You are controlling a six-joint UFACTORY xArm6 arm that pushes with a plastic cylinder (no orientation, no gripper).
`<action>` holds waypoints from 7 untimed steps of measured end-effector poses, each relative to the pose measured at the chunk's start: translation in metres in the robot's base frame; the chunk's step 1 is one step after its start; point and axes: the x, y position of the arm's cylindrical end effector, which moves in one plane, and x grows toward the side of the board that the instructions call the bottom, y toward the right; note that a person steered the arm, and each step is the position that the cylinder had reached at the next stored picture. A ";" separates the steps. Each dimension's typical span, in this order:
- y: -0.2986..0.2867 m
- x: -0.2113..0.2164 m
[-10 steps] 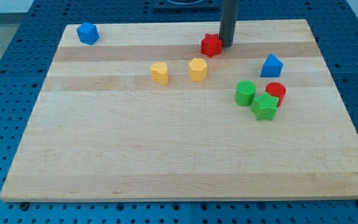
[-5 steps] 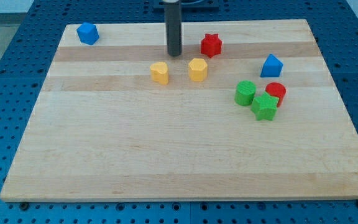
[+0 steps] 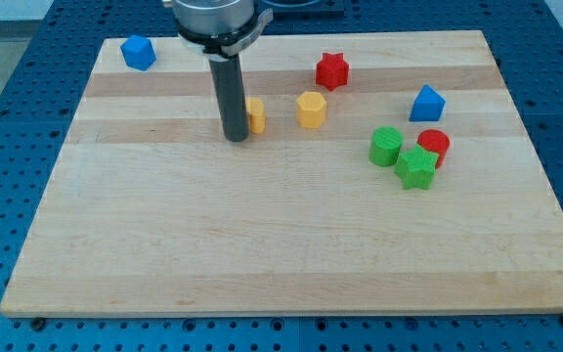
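Observation:
My tip rests on the wooden board, just left of and slightly below a yellow block, which the rod partly hides. Whether the tip touches that block I cannot tell. A second yellow block, hexagonal, lies further right. A red star-shaped block sits above and to the right of that. A blue block lies at the board's top left corner.
At the view's right a blue block with a pointed top stands above a tight cluster: a green cylinder, a red cylinder and a green star-shaped block. Blue perforated table surrounds the board.
The rod left the red star, swept left along the board's top, then came down to the left side of the left yellow block. No block has visibly moved.

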 end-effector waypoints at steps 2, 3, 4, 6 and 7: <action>0.030 -0.038; 0.058 -0.038; 0.076 -0.038; 0.082 -0.055; 0.074 -0.070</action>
